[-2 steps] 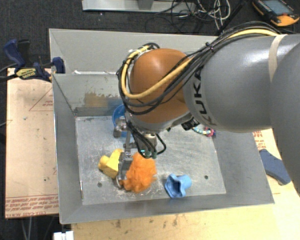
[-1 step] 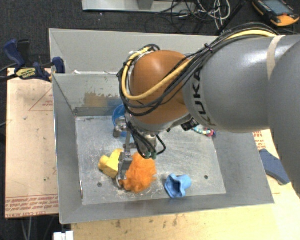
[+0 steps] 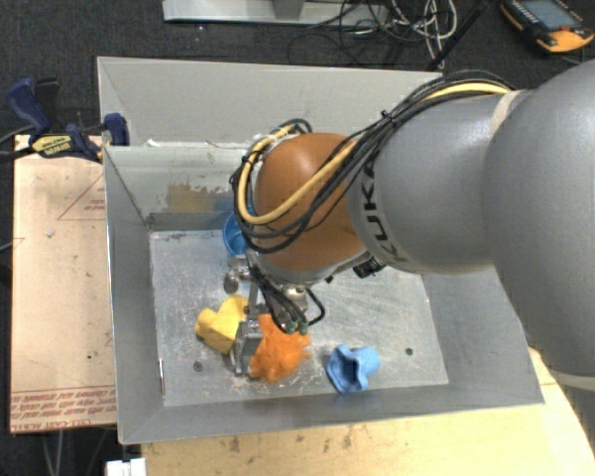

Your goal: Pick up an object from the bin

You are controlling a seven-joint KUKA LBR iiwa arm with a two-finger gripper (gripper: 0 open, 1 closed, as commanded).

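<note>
My jaws sit down on the bin (image 3: pixel 183 266) floor between yellow lump (image 3: pixel 218 325) and orange lump (image 3: pixel 281 357), likely to grasp one; open or closed, I cannot tell

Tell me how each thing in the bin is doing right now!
yellow chunk: lying on the bin floor.
orange lump: lying beside it.
blue crumpled thing: lying loose, apart from the others.
second blue thing: half hidden behind the arm.
tool: down between yellow chunk and orange lump.
</note>
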